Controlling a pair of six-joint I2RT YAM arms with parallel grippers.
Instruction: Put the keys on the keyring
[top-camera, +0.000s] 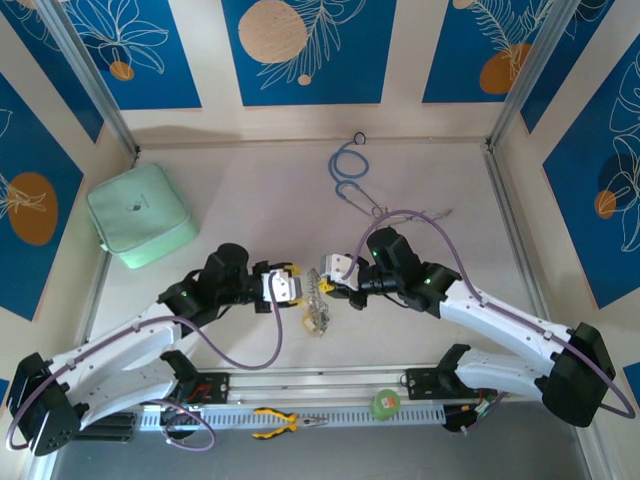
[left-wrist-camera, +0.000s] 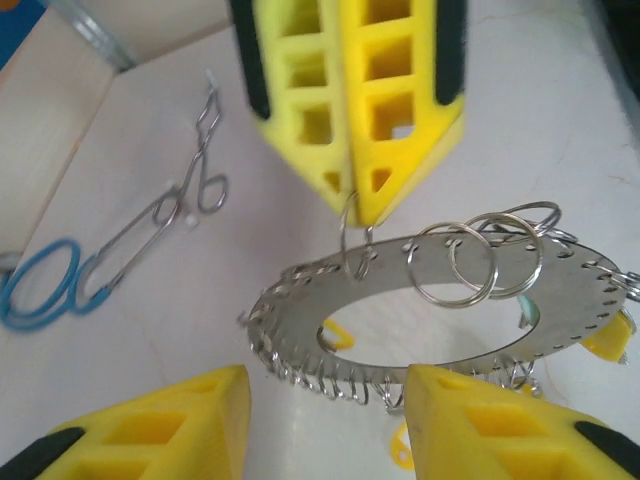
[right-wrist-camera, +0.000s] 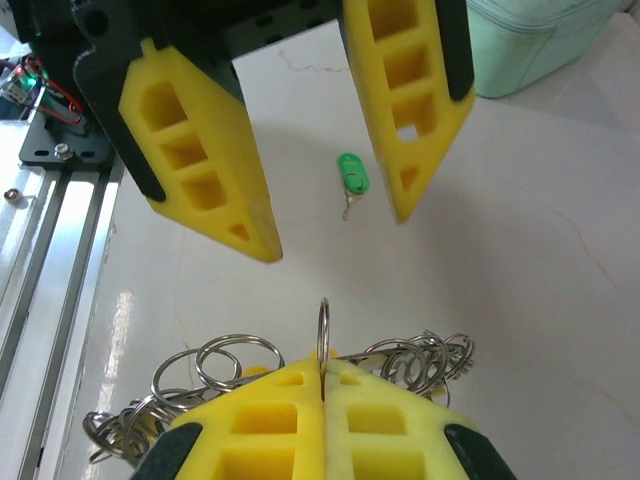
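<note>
The right gripper (left-wrist-camera: 355, 205) pinches a small ring (left-wrist-camera: 347, 240) on the keyring (left-wrist-camera: 400, 310), while the left gripper (left-wrist-camera: 328, 385) hangs spread just to its left.

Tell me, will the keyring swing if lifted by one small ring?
The keyring looks like rigid flat metal, so it probably will not bend. Held by one small ring at its edge, it would likely tilt and swing.

The keyring (top-camera: 318, 310) lies between left gripper (top-camera: 297, 287) and right gripper (top-camera: 326, 284)
</note>
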